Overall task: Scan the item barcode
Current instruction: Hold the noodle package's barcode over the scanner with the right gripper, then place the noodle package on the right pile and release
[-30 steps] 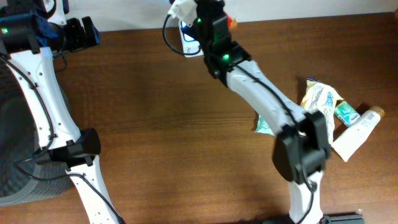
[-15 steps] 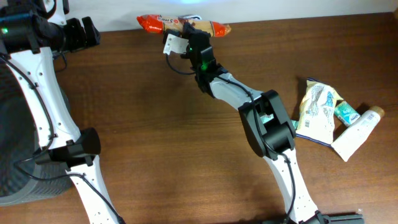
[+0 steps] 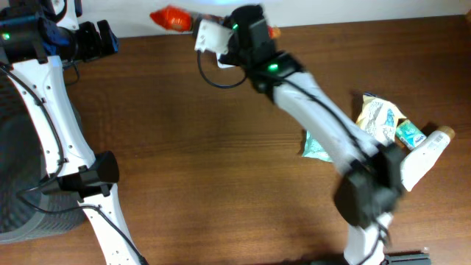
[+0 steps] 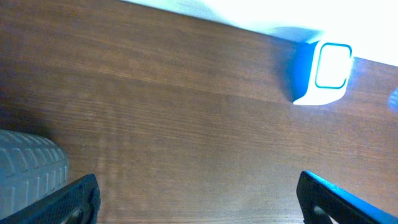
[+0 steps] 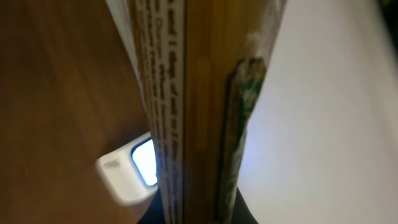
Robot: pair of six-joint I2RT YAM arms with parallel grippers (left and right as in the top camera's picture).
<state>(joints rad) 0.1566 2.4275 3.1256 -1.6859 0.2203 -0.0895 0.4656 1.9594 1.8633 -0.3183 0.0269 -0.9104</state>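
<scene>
A long orange snack packet hangs at the table's back edge, held near its middle by my right gripper, which is shut on it. The right wrist view shows the packet edge-on, running up from the gripper, with printed text along one side. Just behind the packet on its left stands the white scanner, its window lit. From the left wrist the scanner appears as a white-and-blue block by the back edge. My left gripper is open and empty at the far left, its fingers wide apart.
A yellow-white packet, a green packet, a small teal item and a white tube lie at the right. A grey ribbed container sits on the table's left side.
My right arm has swung along the back edge with the orange packet, bringing it lengthwise and then a little further left and back. The left arm has not moved.
</scene>
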